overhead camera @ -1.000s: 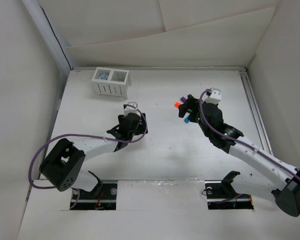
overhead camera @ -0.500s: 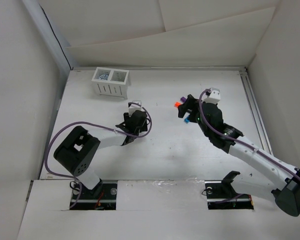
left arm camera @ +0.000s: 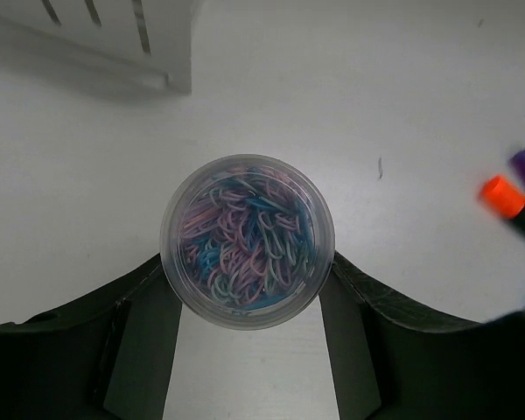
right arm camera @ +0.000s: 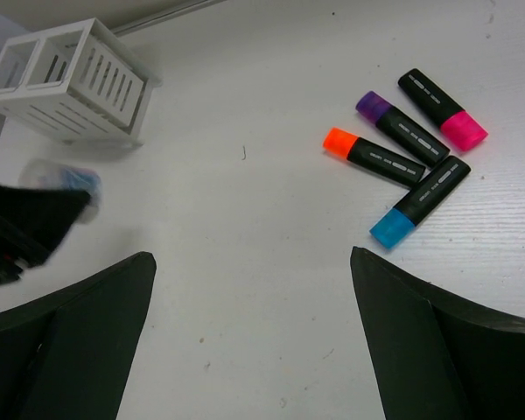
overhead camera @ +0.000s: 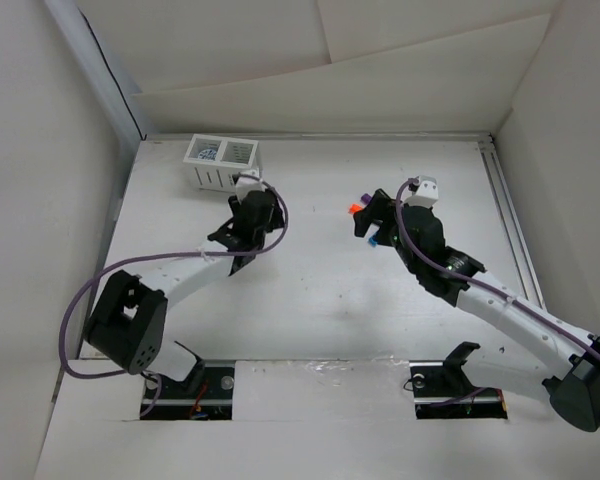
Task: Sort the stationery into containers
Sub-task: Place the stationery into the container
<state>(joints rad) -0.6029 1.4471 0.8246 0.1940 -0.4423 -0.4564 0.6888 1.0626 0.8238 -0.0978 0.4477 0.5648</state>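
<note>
While the left jaws are closed on a small round tub of clear plastic [left arm camera: 247, 241], the tub sits exactly between the two black fingers, and each finger touches its wall on one side. It stands upright with its open top toward the wrist camera, and it is full of thin, curly loops in pink, blue and whitish. The tub's bottom hangs clear above the white desk [overhead camera: 320, 290].

Seen from above, the tub and the left jaws are just beside the near right corner of the white plastic organiser [overhead camera: 223, 165], close to it but not over it. The organiser has two square compartments and walls with vertical slots. In the left compartment lies a blue-and-white round item [overhead camera: 208, 154]. The inside of the right compartment is too small to read.

The right jaws stand wide apart and grip nothing. Ahead of them, four short highlighters with black bodies lie flat on the desk in a loose group, well apart from the organiser: one with an orange cap [right arm camera: 374, 155], one with a purple cap [right arm camera: 402, 128], one with a pink cap [right arm camera: 443, 109] and one with a blue cap [right arm camera: 420, 203]. The orange and the purple one lie side by side, and the black end of the orange one reaches the side of the blue one.
</note>
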